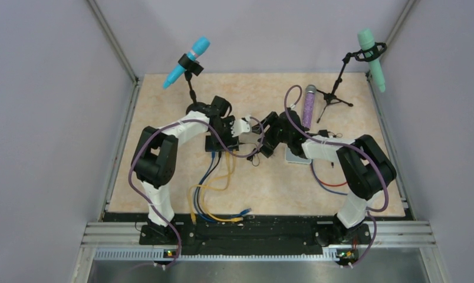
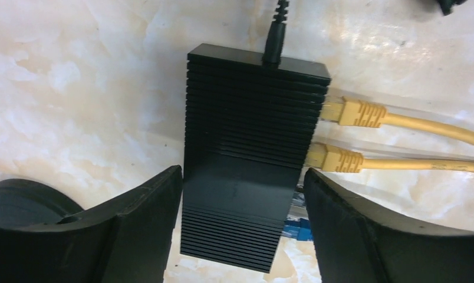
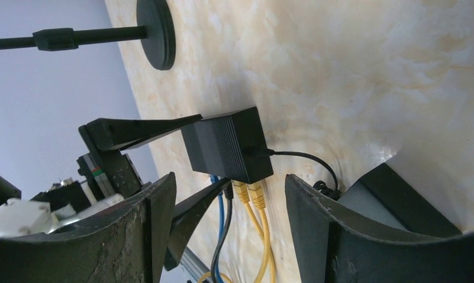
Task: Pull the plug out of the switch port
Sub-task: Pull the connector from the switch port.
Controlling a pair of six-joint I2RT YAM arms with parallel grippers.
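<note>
Switch [image 2: 246, 165] lies flat on the table [image 1: 270, 188], a little left of centre, with cables trailing from its near edge. The left gripper [image 2: 243, 177] straddles it, one finger just beside each side; whether they press it I cannot tell. The right gripper [image 3: 229, 183] hangs near it on the right, jaws open and empty. The step in hand looks like bracing the box. Next, the right fingers must close on the black plug at the box's right end and draw it straight out.
</note>
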